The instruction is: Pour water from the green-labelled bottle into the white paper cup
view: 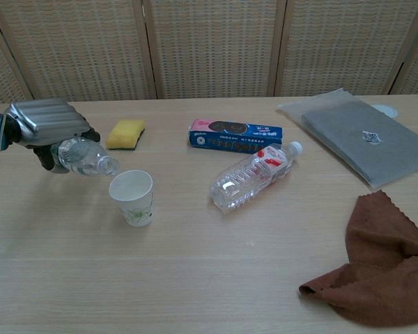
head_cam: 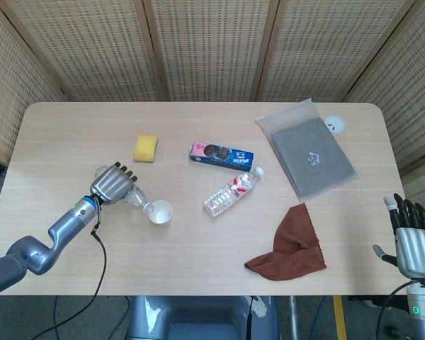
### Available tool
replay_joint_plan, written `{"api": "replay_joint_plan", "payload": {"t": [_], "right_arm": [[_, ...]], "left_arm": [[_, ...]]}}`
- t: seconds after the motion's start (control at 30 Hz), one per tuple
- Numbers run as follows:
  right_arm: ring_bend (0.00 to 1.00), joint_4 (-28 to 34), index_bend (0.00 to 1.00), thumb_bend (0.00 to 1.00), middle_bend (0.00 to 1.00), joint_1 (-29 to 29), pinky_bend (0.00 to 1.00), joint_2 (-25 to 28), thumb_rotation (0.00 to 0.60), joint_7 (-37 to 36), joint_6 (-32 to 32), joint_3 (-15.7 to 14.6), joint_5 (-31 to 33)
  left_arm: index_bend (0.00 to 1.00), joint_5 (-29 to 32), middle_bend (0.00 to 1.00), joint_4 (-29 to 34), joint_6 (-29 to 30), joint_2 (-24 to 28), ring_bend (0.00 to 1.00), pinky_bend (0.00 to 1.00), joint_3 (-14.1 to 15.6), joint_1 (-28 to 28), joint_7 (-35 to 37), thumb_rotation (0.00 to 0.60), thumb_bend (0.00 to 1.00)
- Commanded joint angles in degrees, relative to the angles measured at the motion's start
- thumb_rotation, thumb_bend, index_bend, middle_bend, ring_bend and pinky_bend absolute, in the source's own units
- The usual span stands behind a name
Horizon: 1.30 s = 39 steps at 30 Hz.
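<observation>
the left hand (view: 47, 122) grasps the green-labelled bottle (view: 87, 158), tipped with its open mouth just above the rim of the white paper cup (view: 132, 197) standing at the table's (view: 195, 278) left side. the hand covers the label in both views. only the head view shows the right hand (head_cam: 409, 237), off the table's right edge, fingers straight and apart, holding nothing. a second bottle (head_cam: 231, 193) lies just in front of a blue cookie box.

white cup (view: 132, 197); yellow sponge (view: 125, 133); brown cloth (view: 373, 277)
</observation>
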<state>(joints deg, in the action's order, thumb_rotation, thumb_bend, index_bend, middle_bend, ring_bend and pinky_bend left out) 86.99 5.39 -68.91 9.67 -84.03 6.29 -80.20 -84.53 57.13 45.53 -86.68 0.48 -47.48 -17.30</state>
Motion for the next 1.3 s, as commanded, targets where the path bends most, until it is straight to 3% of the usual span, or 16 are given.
{"api": "replay_joint_plan", "payload": {"t": [0.03, 0.87, 1.3], "right_arm": [[0.00, 0.0, 0.00, 0.00, 0.00, 0.0, 0.00, 0.0, 0.600, 0.0, 0.0, 0.0, 0.0], [0.00, 0.2, 0.00, 0.00, 0.00, -0.1, 0.00, 0.4, 0.600, -0.8, -0.1, 0.1, -0.1], [0.00, 0.1, 0.00, 0.00, 0.00, -0.1, 0.00, 0.3, 0.600, -0.6, 0.1, 0.0, 0.0]], "left_arm": [[0.65, 0.6, 0.47, 0.2, -0.3, 0.1, 0.37, 0.43, -0.3, 0.1, -0.3, 0.600, 0.48], [0.65, 6.8, 0.47, 3.8, -1.8, 0.1, 0.37, 0.43, -2.6, -0.1, -11.2, 0.600, 0.48], [0.65, 7.5, 0.47, 3.6, -1.9, -0.2, 0.37, 0.43, -2.5, 0.1, -9.2, 0.600, 0.47]]}}
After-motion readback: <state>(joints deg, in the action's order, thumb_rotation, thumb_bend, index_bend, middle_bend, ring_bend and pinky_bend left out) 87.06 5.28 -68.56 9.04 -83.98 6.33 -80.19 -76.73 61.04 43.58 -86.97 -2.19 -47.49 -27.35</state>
